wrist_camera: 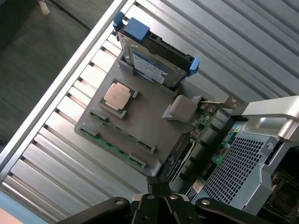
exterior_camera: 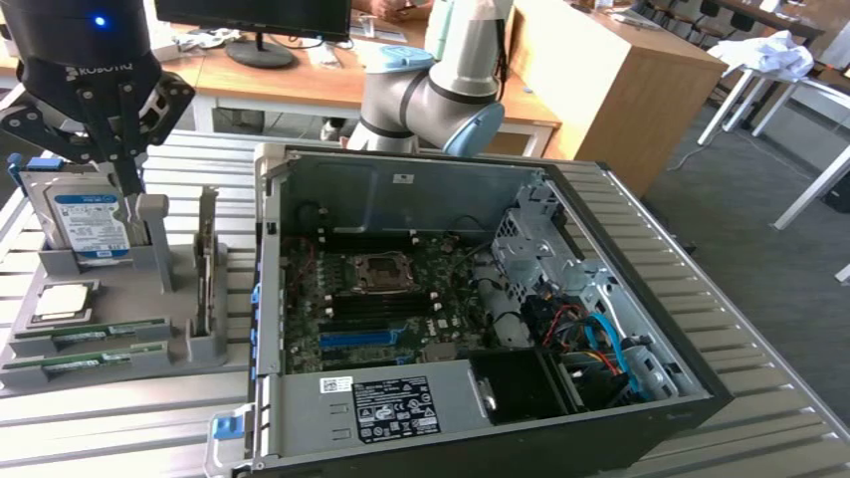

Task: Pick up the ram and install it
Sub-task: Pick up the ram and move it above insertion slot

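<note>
1. Jaws of my gripper (exterior_camera: 130, 187) are pinched together on nothing, above the grey holder (exterior_camera: 199, 349), near the hard drive (exterior_camera: 91, 224).
2. I see the ram (exterior_camera: 87, 362) lying in the holder's front slot, apart from the gripper.
3. The computer case (exterior_camera: 398, 189) lies open beside it.

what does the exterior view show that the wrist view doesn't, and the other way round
Exterior view: the motherboard and its socket inside the open computer case, the case's white label, the arm's elbow, and a desk with a monitor.
Wrist view: dark floor past the table edge beside the grey holder.
Both: the shut gripper near the holder, holding nothing; the hard drive, processor chip and ram resting in the holder.
</note>
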Available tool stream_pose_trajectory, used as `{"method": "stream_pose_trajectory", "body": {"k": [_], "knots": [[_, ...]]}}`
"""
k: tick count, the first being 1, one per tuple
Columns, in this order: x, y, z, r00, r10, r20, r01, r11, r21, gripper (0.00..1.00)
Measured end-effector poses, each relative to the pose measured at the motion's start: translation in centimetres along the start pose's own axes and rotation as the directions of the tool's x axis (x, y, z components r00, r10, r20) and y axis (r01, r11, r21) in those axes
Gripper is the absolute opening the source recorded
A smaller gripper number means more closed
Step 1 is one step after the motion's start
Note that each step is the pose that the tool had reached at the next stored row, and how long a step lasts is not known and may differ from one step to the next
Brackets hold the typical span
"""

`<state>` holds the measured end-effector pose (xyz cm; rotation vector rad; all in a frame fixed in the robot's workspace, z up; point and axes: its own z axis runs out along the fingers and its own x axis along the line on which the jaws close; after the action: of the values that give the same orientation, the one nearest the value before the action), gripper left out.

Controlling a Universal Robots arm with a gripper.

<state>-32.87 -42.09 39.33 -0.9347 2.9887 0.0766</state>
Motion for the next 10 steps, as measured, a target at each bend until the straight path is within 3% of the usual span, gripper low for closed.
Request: {"method": "stream_pose_trajectory", "body": {"k": [10], "knots": [[0.0,0.0,0.0,0.9992,-0.04,-0.0017,0.04,0.9992,-0.001,0.1]]}}
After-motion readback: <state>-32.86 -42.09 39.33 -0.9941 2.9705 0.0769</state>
